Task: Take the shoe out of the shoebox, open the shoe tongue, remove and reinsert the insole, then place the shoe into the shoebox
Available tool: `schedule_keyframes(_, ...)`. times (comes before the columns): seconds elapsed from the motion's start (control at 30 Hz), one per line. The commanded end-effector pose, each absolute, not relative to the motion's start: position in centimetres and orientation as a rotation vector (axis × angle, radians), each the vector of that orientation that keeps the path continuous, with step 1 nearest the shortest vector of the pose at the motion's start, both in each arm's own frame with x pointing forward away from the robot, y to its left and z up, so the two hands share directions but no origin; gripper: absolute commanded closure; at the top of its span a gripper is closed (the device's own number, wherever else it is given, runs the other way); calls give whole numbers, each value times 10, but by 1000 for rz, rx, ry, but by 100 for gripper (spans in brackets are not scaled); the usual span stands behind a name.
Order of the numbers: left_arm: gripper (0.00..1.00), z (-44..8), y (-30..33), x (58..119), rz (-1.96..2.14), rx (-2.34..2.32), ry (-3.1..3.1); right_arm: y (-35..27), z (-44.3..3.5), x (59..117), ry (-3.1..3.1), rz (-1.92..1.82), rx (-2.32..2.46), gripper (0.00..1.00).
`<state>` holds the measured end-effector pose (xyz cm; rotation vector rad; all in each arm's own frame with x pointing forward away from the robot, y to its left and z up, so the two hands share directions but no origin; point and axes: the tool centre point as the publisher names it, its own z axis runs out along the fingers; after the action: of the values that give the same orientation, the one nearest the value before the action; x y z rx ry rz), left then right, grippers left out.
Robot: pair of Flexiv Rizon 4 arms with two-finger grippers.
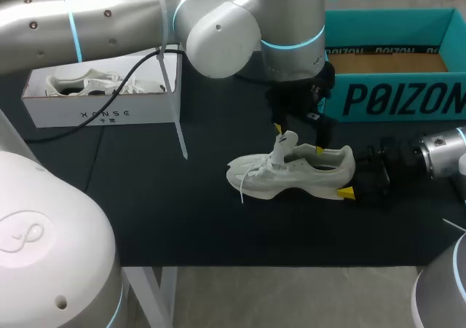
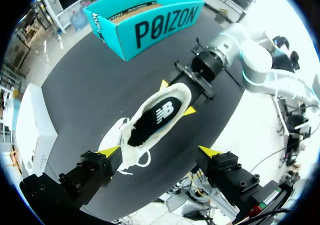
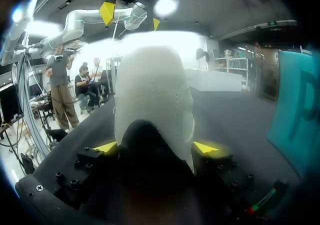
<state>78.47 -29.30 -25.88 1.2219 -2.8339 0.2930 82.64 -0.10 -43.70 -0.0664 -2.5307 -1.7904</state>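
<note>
The shoe stood upright on its sole in the middle of the worktop, outside the shoebox, with its toe toward my left side and its heel toward my right. My right pincer had closed on the heel. One yellow tip pressed each side of it, and the fingers were only as far apart as the heel was wide. My left pincer hung above the shoe with its fingers spread wide and had hold of nothing. One of its tips sat just beside the raised tongue at the front of the shoe, though I could not tell whether it touched. The other tip was out over bare worktop beside the shoe. From above, the dark insole lay in place inside the opening, and the white laces trailed loose over the toe end onto the black surface. The teal shoebox stood open at the far right of the worktop, beyond the shoe and apart from it. At the far left sat a white box with a second shoe lying in it. A black cable from my left arm hung across the front of that box.
</note>
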Motion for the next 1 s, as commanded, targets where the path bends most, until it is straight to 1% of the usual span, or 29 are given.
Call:
schedule_keyframes(0.03, 0, -259, -294, 790, 215, 592, -2994, 2, -443, 827, -2532, -1790, -69, 100)
schedule_keyframes(0.47, 0, -259, -294, 790, 215, 592, -2994, 2, -443, 827, -2532, -1790, -69, 100)
schedule_keyframes(0.6, 0, -265, -292, 797, 214, 569, -3000, 2, -443, 827, -2532, -1790, -69, 100)
schedule_keyframes(0.77, 0, -277, -304, 799, 192, 488, -3035, 2, -443, 827, -2532, -1790, -69, 100)
schedule_keyframes(0.8, 37, -280, -309, 800, 184, 464, -3024, 2, -443, 827, -2532, -1790, -69, 100)
schedule_keyframes(0.83, 65, -284, -313, 801, 173, 443, -3032, 2, -443, 827, -2532, -1790, -69, 100)
schedule_keyframes(0.87, 88, -287, -318, 801, 161, 436, -3041, 2, -443, 827, -2532, -1790, -69, 100)
schedule_keyframes(0.9, 100, -290, -322, 801, 163, 401, -3038, 2, -443, 827, -2532, -1790, -69, 100)
schedule_keyframes(1.0, 100, -300, -334, 804, 133, 346, -3039, 2, -443, 827, -2532, -1790, -69, 100)
